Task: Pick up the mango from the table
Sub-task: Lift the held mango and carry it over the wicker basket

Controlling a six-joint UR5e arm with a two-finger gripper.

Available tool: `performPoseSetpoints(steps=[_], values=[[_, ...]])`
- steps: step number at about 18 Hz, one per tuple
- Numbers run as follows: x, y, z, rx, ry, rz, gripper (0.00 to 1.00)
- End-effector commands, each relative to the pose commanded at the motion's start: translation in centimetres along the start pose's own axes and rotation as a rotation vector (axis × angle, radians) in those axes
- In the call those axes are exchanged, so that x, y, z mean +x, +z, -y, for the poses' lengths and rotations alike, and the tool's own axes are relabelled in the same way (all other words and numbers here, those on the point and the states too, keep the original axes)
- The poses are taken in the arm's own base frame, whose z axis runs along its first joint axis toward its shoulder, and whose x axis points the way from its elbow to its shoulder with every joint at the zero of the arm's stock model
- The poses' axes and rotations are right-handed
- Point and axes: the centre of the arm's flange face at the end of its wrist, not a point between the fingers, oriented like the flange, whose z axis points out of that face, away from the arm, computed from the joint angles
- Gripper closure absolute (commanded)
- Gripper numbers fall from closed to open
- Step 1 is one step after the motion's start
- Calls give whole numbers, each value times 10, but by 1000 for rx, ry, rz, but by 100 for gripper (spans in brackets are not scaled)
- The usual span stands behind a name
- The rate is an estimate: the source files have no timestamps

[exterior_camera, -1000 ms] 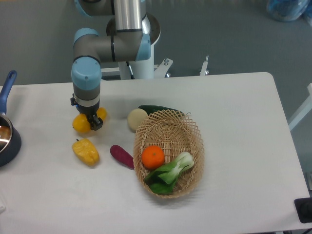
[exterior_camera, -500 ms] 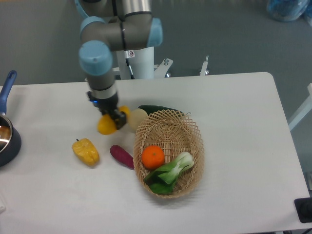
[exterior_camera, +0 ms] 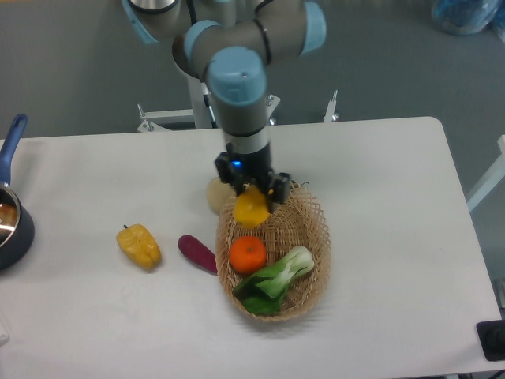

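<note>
One mango [exterior_camera: 251, 208], at the basket's [exterior_camera: 316, 260] twelve o'clock rim. One basket, holding one orange [exterior_camera: 248, 255] and one bok choy [exterior_camera: 276, 280]. On the table [exterior_camera: 379, 174] — one pepper [exterior_camera: 139, 245], one purple vegetable [exterior_camera: 197, 253], one pale round vegetable [exterior_camera: 216, 194]. One pot [exterior_camera: 11, 213] at nine o'clock — partly cut off. One arm, one gripper [exterior_camera: 252, 188].
</note>
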Motion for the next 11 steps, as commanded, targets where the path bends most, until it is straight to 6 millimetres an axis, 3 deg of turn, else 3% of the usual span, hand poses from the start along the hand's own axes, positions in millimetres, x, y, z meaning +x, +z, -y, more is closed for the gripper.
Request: performPoseSetpoints(steps=[6,11], values=[[-46,-15,-66,-36,114,-57,88],[-62,-15,-95,-52,178,-79,88]])
